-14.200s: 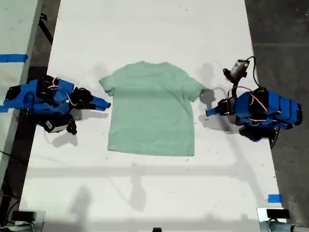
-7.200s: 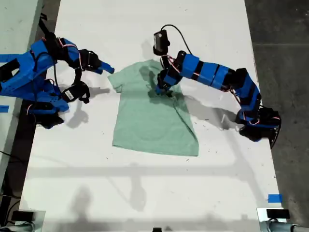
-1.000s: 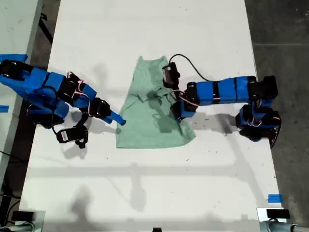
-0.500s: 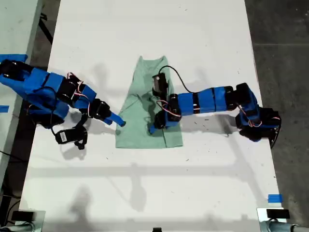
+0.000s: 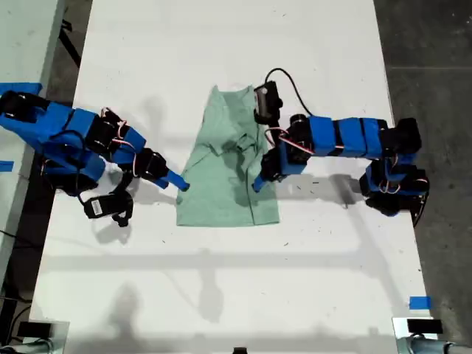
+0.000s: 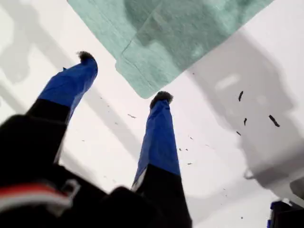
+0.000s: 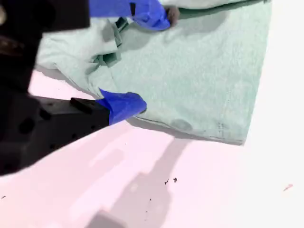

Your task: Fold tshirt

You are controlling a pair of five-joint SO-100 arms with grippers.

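At the near edge of the white table (image 5: 221, 295), toward the exterior view's right, a small strip of blue tape (image 5: 420, 302) is noted, well apart from the work. Farther in, the tshirt (image 5: 221, 173) is found at the middle of the table, lying flat with its hem toward the near side and its neck toward the far side. It is partly folded: the side on the exterior view's right is laid over the body with a straight edge, the outline is narrower at the far end than at the hem, and a bunched fold of cloth is seen near the middle. My first gripper (image 5: 179, 184) is reached in from the exterior view's left and is set just beside the shirt's edge on that side. In the first wrist view this gripper (image 6: 123, 77) is seen released, its jaws spread wide with nothing between them, and a corner of the tshirt (image 6: 190, 33) lies on the table just beyond the fingertips. My second gripper (image 5: 258, 182) is reached in from the exterior view's right and is placed over the folded side of the garment. In the second wrist view it (image 7: 148, 61) is likewise seen released, one finger over the tshirt (image 7: 199, 71) and the other at the cloth's edge; no cloth is pinched between them, and whether the tips touch the fabric cannot be told. Farther still, a small camera (image 5: 267, 99) with a black cable is carried on the second arm, over the shirt's far part.
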